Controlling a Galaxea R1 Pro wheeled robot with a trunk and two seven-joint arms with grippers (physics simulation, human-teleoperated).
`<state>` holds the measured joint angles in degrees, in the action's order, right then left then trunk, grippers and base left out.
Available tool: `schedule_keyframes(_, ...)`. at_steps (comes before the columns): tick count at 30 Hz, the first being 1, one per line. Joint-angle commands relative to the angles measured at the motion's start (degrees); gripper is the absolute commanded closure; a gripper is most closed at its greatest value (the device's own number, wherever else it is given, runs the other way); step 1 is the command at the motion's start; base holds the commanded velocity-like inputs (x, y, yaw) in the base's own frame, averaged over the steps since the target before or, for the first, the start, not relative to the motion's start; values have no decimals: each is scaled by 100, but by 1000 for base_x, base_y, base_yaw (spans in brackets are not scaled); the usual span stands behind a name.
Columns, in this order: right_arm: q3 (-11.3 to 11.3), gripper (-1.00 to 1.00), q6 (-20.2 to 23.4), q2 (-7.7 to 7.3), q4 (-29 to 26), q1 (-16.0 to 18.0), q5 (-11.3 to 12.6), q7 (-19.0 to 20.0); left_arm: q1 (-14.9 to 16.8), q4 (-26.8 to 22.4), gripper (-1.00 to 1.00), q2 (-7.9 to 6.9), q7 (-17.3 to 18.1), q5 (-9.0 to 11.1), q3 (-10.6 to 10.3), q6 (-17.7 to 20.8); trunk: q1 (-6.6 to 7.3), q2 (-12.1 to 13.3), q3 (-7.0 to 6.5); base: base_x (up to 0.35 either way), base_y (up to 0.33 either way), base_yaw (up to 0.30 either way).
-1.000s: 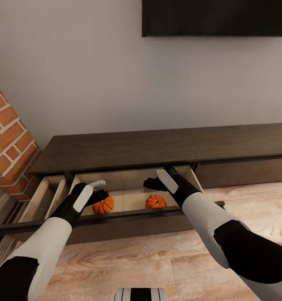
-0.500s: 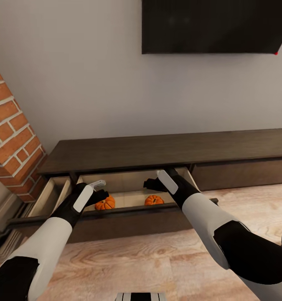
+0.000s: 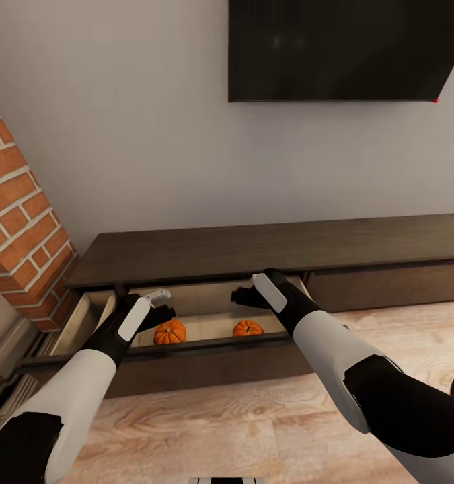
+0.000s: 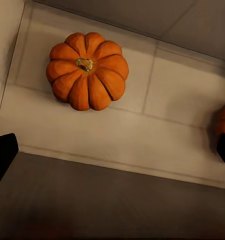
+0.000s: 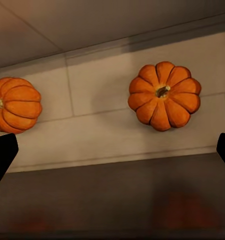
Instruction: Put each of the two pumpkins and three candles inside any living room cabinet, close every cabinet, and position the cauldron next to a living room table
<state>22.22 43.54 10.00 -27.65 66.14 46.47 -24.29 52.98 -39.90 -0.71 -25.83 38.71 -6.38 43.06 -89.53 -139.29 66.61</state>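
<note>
Beneath a wall-mounted screen, the cabinet has its drawer open with both pumpkins inside, while the left pincer and right pincer hover above, both spread and empty, so candles likely come next.

view has tilted up: more of the tv shows. the cabinet's middle drawer sits as far out as before, less beige interior visible, pumpkins now closer to the cabinet's top edge. arms unchanged in frame.
</note>
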Motion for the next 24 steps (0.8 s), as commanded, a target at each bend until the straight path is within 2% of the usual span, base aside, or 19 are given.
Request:
schedule_keyframes(1,20,-100,9,0,-4,4,55,-56,2,-9,-100,-3,-54,60,-30,17,23,40,-13,0,0,0)
schedule_keyframes(19,20,-100,24,0,-4,4,61,-53,9,-9,-100,-9,-54,58,-17,403,419,762,-336,-1,0,0)
schedule_keyframes(24,17,-100,30,0,-4,4,64,-25,11,-9,-100,-15,-54,58,-11,446,529,962,-426,-176,0,0)
